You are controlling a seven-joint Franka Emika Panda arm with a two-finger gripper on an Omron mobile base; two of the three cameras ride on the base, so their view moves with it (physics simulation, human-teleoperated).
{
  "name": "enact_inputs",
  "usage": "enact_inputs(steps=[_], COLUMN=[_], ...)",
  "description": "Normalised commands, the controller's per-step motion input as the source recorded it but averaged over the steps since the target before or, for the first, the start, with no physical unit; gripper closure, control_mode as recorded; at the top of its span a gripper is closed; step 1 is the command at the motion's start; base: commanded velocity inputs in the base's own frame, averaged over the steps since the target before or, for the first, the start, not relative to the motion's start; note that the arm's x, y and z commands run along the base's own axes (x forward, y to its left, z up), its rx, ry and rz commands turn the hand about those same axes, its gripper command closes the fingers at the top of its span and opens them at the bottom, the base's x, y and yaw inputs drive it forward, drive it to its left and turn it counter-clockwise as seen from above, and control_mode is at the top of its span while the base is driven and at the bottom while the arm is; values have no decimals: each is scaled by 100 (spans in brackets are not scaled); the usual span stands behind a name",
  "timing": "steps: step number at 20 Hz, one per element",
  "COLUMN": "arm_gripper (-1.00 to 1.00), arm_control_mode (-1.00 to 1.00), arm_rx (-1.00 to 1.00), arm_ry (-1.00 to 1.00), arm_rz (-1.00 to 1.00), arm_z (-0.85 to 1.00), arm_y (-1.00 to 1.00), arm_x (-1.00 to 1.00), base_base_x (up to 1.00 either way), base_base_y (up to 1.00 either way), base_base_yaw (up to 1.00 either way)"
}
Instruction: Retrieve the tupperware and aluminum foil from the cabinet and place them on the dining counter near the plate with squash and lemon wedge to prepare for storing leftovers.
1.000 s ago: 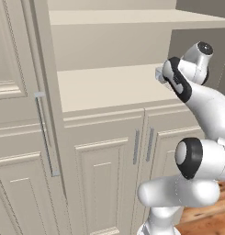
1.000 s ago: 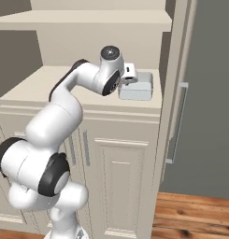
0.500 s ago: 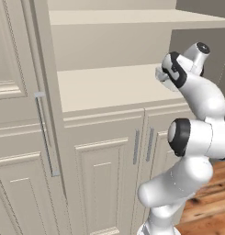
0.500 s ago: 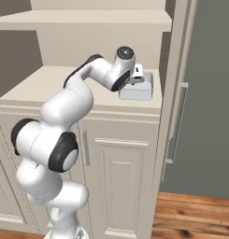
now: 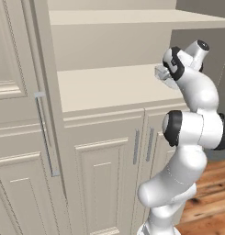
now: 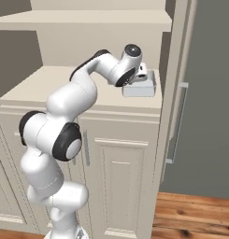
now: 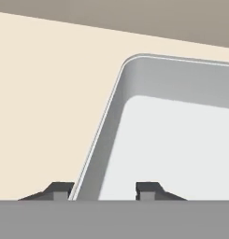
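Working inside the open cabinet (image 5: 100, 151), on the lower shelf (image 5: 109, 85), with the tool (image 7: 104, 189) set over one wall of the tupperware (image 6: 140, 87). Seen from the hand: one fingertip (image 7: 60, 189) outside the rim on the shelf side, the other inside on the pale floor of the box, the wall passing between them, closer to the outer finger. Jaws partly apart, with a gap on the inner side, so not yet a firm grip; cannot tell if the outer pad already touches the wall. Tupperware sitting at the right end of the shelf, near the front edge and just beside the right wall of the cabinet. To do this step well: close slowly until both pads press the wall, low enough under the flared rim so the thin plastic does not slip out; keep the hand straight so the light box does not turn or slide on the shelf; then lift a little before pulling out. Around: the upper shelf (image 6: 88, 18) above the arm, the open door (image 6: 200, 93) on the right with its long handle (image 6: 179, 123), the other door (image 5: 22, 114) on the left. In the way, as a judgement: little room between tupperware and cabinet side, and the upper shelf limits a high lift, so better a small rise and a straight way out towards the front
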Motion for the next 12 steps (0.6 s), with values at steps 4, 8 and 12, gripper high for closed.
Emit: enact_inputs(steps=[4,8,12], arm_gripper=[100,100,100], arm_control_mode=[-100,-100,-100], arm_rx=[0,-4,-11], arm_ry=[-1,-2,-2], arm_rz=[0,0,0], arm_z=[-16,-10,-1], arm_y=[1,41,90], arm_x=[8,-29,-60], base_base_x=[0,0,0], base_base_y=[0,0,0], base_base_yaw=[0,0,0])
